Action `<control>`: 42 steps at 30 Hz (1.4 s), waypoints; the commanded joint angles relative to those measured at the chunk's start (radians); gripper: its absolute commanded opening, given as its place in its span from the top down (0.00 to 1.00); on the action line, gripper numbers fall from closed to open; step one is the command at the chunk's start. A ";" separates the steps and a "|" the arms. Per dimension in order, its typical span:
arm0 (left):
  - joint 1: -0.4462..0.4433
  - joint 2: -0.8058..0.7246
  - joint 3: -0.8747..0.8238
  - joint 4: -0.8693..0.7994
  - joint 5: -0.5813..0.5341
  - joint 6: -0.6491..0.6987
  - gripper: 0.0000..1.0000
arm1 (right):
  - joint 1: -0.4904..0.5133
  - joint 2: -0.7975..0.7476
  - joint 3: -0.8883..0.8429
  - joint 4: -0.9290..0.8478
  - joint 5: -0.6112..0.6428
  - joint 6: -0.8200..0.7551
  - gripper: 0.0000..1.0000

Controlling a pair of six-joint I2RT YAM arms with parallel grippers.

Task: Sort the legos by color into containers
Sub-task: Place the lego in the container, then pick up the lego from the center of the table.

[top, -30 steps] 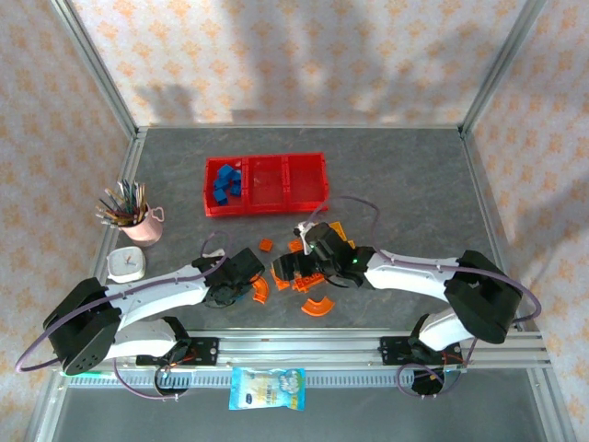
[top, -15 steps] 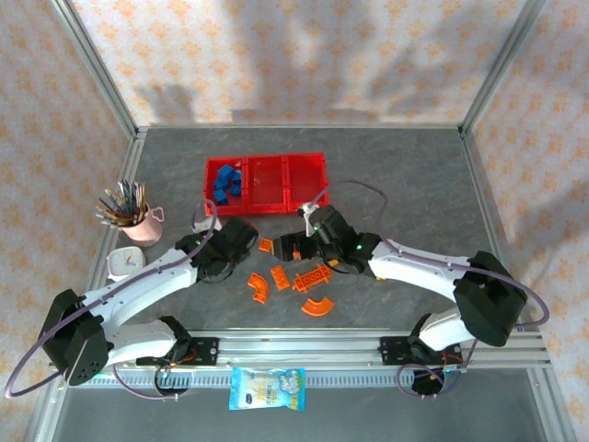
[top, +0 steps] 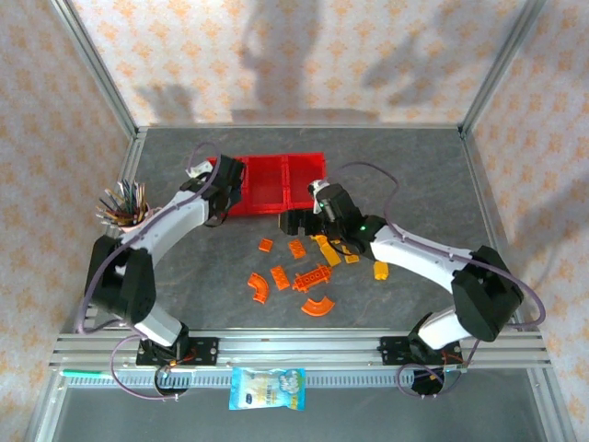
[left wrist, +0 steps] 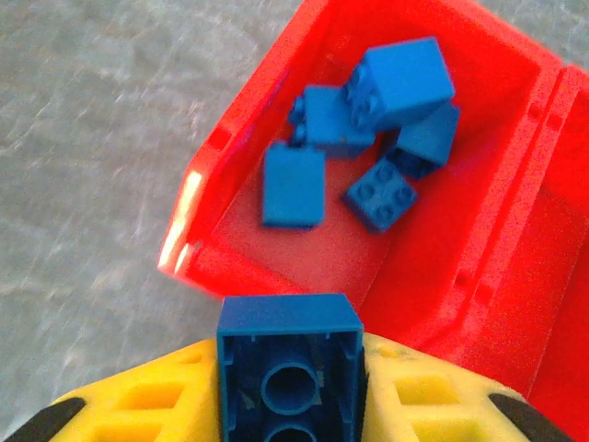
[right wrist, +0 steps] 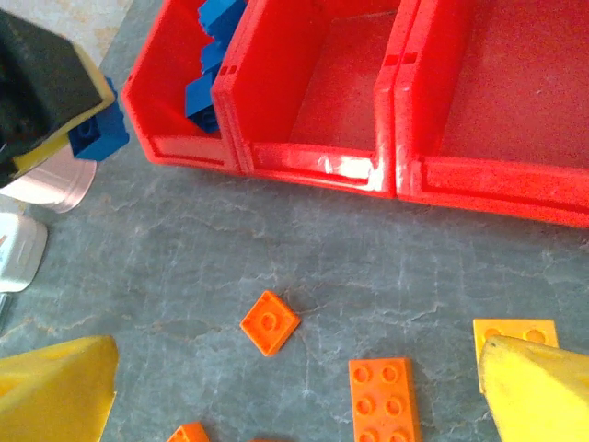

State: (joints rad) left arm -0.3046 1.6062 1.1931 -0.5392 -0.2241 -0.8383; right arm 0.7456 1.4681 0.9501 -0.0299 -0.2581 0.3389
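The red tray (top: 276, 210) of three compartments lies at the table's back. My left gripper (top: 225, 180) hovers at its left compartment, shut on a blue brick (left wrist: 288, 318) held between the yellow fingers (left wrist: 138, 405). Several blue bricks (left wrist: 368, 129) lie in that compartment below. My right gripper (top: 299, 221) is open just in front of the tray, nothing between its fingers (right wrist: 55, 396). Under it on the table lie a small orange plate (right wrist: 270, 322) and a longer orange plate (right wrist: 384, 398). More orange bricks (top: 280, 276) and curved arcs (top: 318, 305) are scattered in front, with yellow pieces (top: 380, 270) to the right.
A pink cup of pens (top: 124, 207) stands at the left beside my left arm. The middle (right wrist: 340, 83) and right (right wrist: 515, 83) compartments hold no bricks. A snack packet (top: 267, 387) lies on the front rail.
My left gripper has carried the blue brick from the table's front back to the tray's left compartment. My right gripper has drifted back toward the tray, uncovering yellow pieces.
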 commanded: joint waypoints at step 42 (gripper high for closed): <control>-0.084 -0.050 -0.004 0.023 0.140 0.129 0.38 | -0.022 0.008 0.051 -0.147 0.023 -0.050 0.00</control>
State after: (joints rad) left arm -0.3511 1.5993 1.2301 -0.4892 -0.0952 -0.6876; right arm 0.7292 1.5223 1.0397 -0.1528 -0.2470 0.2935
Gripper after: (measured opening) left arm 0.615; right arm 0.997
